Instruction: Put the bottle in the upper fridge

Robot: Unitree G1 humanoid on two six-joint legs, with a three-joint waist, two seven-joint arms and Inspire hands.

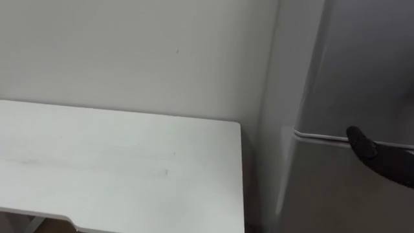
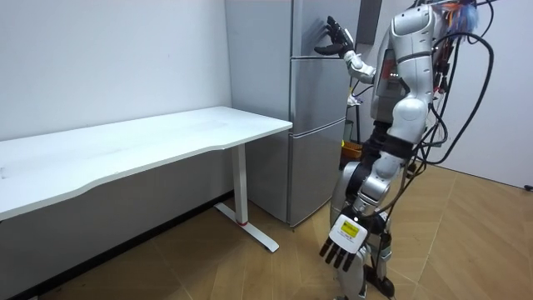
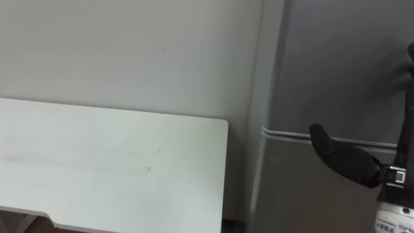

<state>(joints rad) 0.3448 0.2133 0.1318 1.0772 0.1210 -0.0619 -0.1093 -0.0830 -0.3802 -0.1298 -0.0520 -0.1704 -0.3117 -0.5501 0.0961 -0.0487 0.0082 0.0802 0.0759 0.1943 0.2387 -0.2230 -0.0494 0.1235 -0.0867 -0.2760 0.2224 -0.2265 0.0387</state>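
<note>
Fridge (image 2: 316, 100) beside table (image 2: 166, 137); right hand (image 3: 343, 158) seemingly loose-fingered at door seam (image 3: 291, 134); left hand (image 2: 343, 242) slack

So the table (image 1: 129, 162) runs along the wall (image 1: 129, 45), its right edge just beside the fridge (image 1: 362, 77), small gap between them.

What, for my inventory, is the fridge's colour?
The fridge is grey, clearest in the room view.
</note>
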